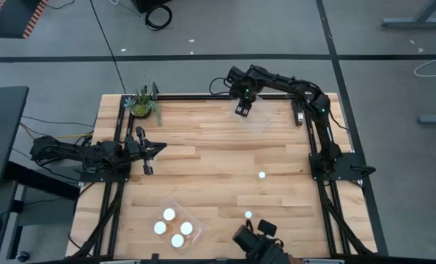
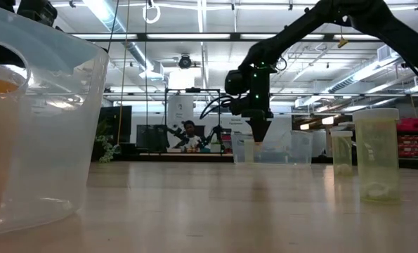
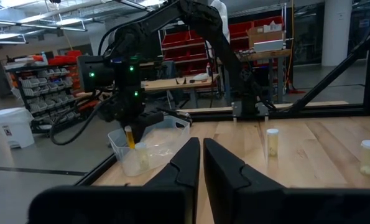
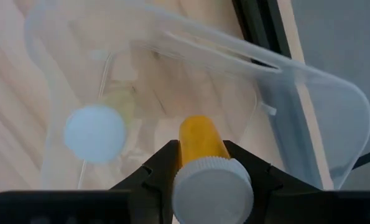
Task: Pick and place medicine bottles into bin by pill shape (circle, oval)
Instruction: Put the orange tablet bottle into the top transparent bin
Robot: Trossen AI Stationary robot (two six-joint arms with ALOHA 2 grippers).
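My right gripper (image 4: 202, 163) is shut on an amber medicine bottle (image 4: 201, 138) with a white cap and hangs over a clear bin (image 1: 258, 119) at the table's far edge. One white-capped bottle (image 4: 94, 133) stands inside that bin. Two more bottles (image 1: 261, 175) (image 1: 248, 215) stand on the bare wood toward the right. A second clear bin (image 1: 191, 217) near the front left holds several white-capped bottles. My left gripper (image 1: 149, 151) waits shut at the table's left side, holding nothing. My right gripper pinches the bottle's amber body just under its cap (image 4: 200, 149) between its two fingers (image 4: 163, 167). The fingers come from above, pointing down, along the bottle. The bottle hangs upright, cap toward the wrist, lowered inside the bin (image 3: 129, 135).
A small green potted plant (image 1: 141, 105) sits at the far left corner. A black camera mount (image 1: 256, 238) stands at the near edge. Black frame rails (image 1: 316, 147) run along both sides. Open wood lies in the table's middle.
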